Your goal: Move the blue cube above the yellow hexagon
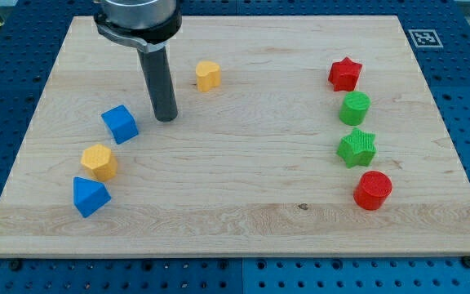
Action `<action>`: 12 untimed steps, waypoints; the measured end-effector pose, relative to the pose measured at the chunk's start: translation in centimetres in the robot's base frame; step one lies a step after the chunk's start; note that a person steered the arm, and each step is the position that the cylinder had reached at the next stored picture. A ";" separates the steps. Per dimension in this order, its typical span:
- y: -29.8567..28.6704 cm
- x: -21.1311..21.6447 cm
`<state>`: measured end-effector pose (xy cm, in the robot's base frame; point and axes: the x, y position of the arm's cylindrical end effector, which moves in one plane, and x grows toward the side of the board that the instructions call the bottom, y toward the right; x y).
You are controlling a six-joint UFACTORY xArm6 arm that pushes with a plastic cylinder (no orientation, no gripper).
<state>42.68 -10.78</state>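
Note:
The blue cube lies on the wooden board at the view's left. The yellow hexagon lies just below and left of it, a small gap apart. My tip rests on the board just right of the blue cube, a short gap from its right face. The rod rises up to the arm at the view's top.
A second blue block lies below the yellow hexagon. A yellow block lies up and right of my tip. At the view's right stand a red star, green cylinder, green star and red cylinder.

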 end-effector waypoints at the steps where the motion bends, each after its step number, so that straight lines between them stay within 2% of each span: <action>1: -0.8 0.2; 3: -1.6 1.3; 12: -4.0 1.5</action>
<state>44.13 -14.82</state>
